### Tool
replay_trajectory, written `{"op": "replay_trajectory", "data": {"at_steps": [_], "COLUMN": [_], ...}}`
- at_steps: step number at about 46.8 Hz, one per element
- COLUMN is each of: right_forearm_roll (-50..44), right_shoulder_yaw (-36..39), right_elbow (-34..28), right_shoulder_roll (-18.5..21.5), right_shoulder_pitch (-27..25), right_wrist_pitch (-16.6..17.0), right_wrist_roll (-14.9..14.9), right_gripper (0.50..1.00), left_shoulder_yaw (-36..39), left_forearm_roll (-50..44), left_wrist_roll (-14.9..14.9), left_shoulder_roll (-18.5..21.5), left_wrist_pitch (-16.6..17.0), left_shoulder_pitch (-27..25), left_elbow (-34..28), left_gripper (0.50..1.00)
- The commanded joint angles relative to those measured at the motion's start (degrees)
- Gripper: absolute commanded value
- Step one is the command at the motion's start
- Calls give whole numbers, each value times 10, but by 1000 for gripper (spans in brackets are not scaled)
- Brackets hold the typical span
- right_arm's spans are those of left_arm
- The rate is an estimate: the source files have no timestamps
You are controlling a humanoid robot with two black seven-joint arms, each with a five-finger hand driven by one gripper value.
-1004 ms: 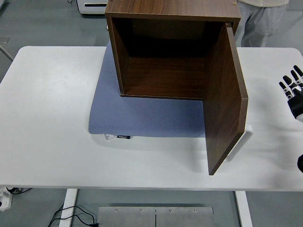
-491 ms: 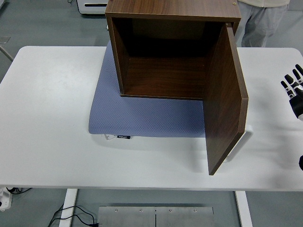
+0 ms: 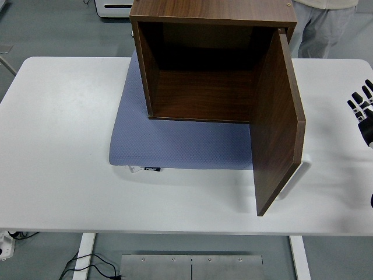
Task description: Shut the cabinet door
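The dark brown wooden cabinet door (image 3: 277,125) stands wide open at right of centre, and the black right hand (image 3: 363,112) (fingers spread, holding nothing, at the right edge) might push too hard and slide the open-fronted brown wooden cabinet (image 3: 213,11) on its blue-grey textured mat (image 3: 175,143) across the white counter (image 3: 64,146).

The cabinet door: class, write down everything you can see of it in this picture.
The cabinet door is a flat, dark brown, wood-look panel with a brown edge along its outer side. It is hinged on the right side of the cabinet and stands wide open, swung out toward the near table edge, upright, over the white table just right of the blue-grey mat. Nothing touches it; the right hand is apart, at the picture's right edge.
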Motion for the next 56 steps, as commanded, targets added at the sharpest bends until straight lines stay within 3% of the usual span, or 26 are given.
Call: {"op": "replay_trajectory", "data": {"at_steps": [1,18,33,42,56], "right_forearm_roll": [0,0,1,2,2], "right_shoulder_yaw": [-1,1,5,11,42], "right_elbow": [0,0,17,62,165], "right_shoulder_roll": [-2,-8,-60,-95,-126], "right_shoulder_pitch": [-1,-2,-28,-65,-160], "right_wrist_pitch": [1,1,18,23,23], "right_wrist_roll": [-1,-2,-2,-1,-1], "right_gripper": [1000,1000,1000,1000,1000], "left_shoulder_yaw": [0,0,0,0,0], "left_forearm_roll": [0,0,0,0,0], "left_wrist_roll": [0,0,0,0,0], "left_shoulder_roll": [0,0,0,0,0], "left_wrist_pitch": [0,0,0,0,0], "left_shoulder_pitch": [0,0,0,0,0], "left_elbow": [0,0,0,0,0], "left_gripper": [1000,1000,1000,1000,1000]}}
